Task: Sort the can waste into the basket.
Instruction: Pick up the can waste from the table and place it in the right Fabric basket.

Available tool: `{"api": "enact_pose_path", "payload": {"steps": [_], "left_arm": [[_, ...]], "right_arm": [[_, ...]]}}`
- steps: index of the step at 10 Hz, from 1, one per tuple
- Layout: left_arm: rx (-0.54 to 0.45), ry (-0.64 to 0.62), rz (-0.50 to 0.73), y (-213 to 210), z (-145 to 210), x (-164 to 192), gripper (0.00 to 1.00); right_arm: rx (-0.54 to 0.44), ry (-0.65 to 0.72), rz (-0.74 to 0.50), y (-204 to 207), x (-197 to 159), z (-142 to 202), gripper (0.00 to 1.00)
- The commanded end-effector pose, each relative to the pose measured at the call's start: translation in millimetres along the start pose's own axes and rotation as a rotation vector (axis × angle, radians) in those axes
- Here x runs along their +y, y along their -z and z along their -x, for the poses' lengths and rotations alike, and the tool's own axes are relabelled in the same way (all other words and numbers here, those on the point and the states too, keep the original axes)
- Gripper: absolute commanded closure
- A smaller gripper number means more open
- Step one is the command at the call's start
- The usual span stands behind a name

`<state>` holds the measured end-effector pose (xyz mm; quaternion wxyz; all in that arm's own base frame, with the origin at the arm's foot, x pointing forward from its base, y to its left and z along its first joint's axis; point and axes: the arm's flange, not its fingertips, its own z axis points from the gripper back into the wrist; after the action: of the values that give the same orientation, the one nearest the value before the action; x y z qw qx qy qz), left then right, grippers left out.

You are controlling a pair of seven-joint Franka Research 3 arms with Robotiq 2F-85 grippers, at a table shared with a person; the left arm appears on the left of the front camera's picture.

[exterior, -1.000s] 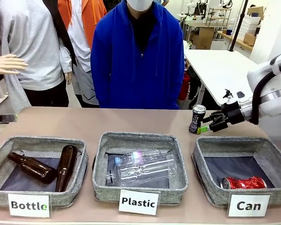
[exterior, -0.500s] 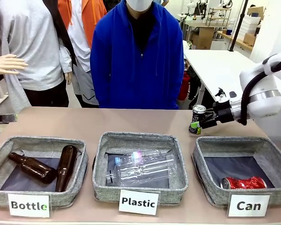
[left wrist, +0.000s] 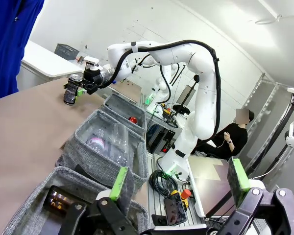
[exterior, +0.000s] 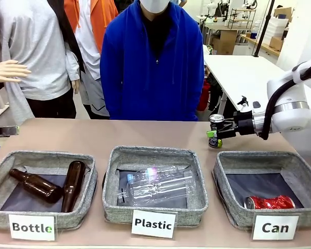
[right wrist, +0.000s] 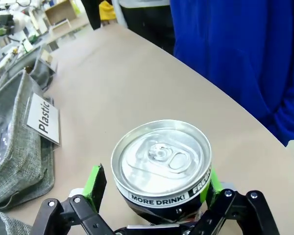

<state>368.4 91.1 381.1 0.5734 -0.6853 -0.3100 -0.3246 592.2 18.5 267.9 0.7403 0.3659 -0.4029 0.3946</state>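
The table (exterior: 88, 136) carries three grey baskets; the one labelled "Can" (exterior: 264, 189) holds a crushed red can (exterior: 270, 202). Behind this basket, on the table, the dark can (exterior: 215, 129) stands upright. The right gripper (exterior: 216, 133) has its jaws wide, one green pad (right wrist: 94, 182) on each side of the can; whether they touch it is hard to make out. The left gripper (left wrist: 179, 178) is spread wide and holds nothing.

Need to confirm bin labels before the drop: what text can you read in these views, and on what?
"Bottle": white label on the left basket.
"Plastic": white label on the middle basket.
"Can": white label on the right basket.
"MORE DRINK!" and partial "FRESH": rim band of the dark can.
Crushed red can: print unreadable.
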Motion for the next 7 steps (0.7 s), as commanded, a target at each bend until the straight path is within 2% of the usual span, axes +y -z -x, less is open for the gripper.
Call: {"api": "enact_pose_path", "payload": {"steps": [1, 2, 3, 4, 5, 7], "left_arm": [[0.000, -0.005, -0.009, 2.1, 0.0, -4.1, 0.00], [0.000, -0.005, -0.009, 2.1, 0.0, -4.1, 0.00], [0.000, -0.005, -0.009, 2.1, 0.0, -4.1, 0.00], [0.000, -0.005, -0.009, 2.1, 0.0, -4.1, 0.00], [0.000, -0.005, -0.009, 2.1, 0.0, -4.1, 0.00], [0.000, -0.005, -0.009, 2.1, 0.0, -4.1, 0.00]], "right_arm": [[-0.010, -0.033, 0.001, 3.0, -4.4, -0.2, 0.00], [-0.006, -0.033, -0.001, 2.7, -4.4, 0.3, 0.37], [0.000, -0.018, -0.014, 1.6, -4.6, 1.5, 0.56], [-0.002, -0.009, -0.015, 1.4, -5.5, 2.2, 0.93], [-0.004, 0.000, -0.016, 1.2, -6.5, 2.5, 1.00], [-0.019, 0.011, -0.045, 0.1, -5.5, 3.3, 1.00]]}}
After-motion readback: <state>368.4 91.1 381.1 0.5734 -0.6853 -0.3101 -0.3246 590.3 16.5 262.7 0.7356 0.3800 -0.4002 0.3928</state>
